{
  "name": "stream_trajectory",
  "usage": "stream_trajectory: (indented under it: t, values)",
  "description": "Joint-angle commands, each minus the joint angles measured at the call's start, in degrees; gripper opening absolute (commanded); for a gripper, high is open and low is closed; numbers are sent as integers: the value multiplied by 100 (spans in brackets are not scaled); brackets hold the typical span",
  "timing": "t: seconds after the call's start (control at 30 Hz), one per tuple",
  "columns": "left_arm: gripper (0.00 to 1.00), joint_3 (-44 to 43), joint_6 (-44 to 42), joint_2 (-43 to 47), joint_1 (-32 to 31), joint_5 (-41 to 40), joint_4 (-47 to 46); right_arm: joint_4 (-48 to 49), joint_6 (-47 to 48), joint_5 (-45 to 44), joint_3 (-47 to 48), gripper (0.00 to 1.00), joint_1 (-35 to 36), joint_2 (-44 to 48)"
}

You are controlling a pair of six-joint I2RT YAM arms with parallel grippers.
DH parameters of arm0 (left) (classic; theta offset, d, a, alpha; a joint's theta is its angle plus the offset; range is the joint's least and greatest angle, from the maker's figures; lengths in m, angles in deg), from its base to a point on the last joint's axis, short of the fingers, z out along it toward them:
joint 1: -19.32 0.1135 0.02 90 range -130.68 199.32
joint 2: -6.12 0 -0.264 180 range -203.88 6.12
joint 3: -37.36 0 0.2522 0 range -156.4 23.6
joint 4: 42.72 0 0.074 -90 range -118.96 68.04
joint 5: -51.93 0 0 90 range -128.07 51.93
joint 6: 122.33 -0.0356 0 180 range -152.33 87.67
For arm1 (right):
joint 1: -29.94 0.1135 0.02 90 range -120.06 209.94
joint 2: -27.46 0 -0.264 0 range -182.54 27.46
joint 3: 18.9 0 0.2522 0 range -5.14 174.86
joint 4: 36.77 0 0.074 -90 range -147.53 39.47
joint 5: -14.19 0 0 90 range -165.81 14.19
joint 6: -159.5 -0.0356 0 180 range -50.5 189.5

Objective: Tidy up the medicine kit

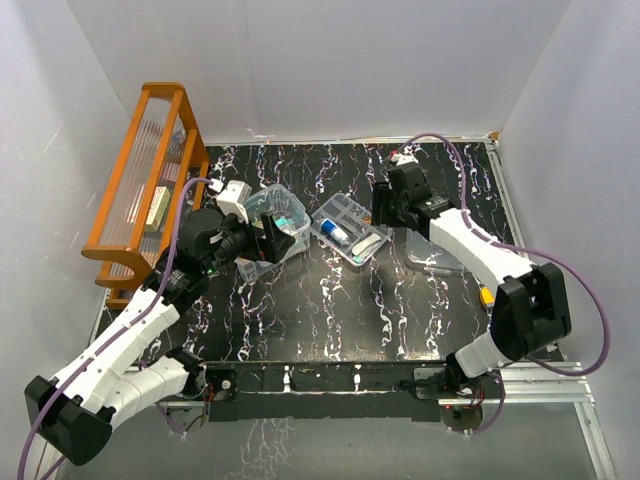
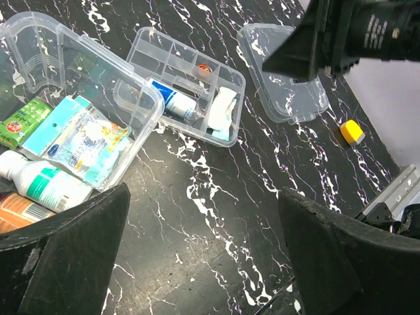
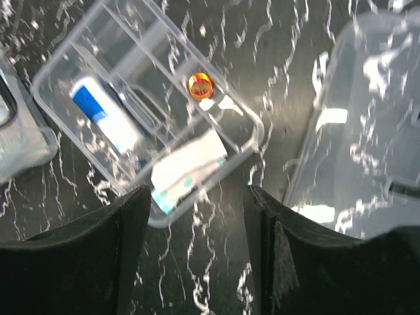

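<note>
The clear box [image 2: 141, 98] sits open on the left half of the black marbled table [image 1: 330, 310], just beside the orange rack [image 1: 140, 190]. Inside it lie a green packet [image 2: 23, 121], a blue-and-white sachet [image 2: 79, 141] and, at the near end, a white bottle [image 2: 46, 184] with a teal label. An orange item [image 2: 16, 209] beside the bottle is half hidden by a finger. The left gripper [image 2: 203, 197] hangs over the near side of the box, its fingers spread wide with nothing between them. Just to the right of the box, close to it but with a strip of table between, lies the divided tray [image 3: 243, 121]. A blue-and-white tube [image 3: 105, 118] lies in one long compartment, a small round orange thing [image 3: 200, 85] in a small one, and a white packet [image 3: 187, 170] with teal marks in the end compartment. Several other compartments show only clear plastic. The right gripper [image 3: 197, 197] hovers above the tray's right end, its fingers apart and holding nothing. The clear lid [image 3: 367, 131] lies flat on the table to the right of the tray, near it but not touching. A small yellow object [image 2: 352, 131] rests on the table further right, close to the lid's near right corner.
</note>
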Motion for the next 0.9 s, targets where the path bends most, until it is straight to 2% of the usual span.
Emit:
stream_trajectory:
  t: [0.0,0.27,0.4,0.63,0.8,0.87]
  values:
    - [95,-197,-49,-23,-20,65,-77,426,817,126,696,58,10,-563]
    - [98,-239,4,35,-20,-165,101,447,1994,738,1506,56,11,-1818]
    - [99,-271,-12,51,-19,-218,216,399,2262,1000,1832,49,24,-2261]
    - [99,-321,-31,9,-17,-240,297,262,2571,1291,2159,47,179,-2648]
    - [99,-307,-22,1,-20,-241,276,217,2639,1346,2279,35,304,-2913]
    - [99,-320,-35,-6,-16,-241,290,197,2638,1407,2342,34,316,-3005]
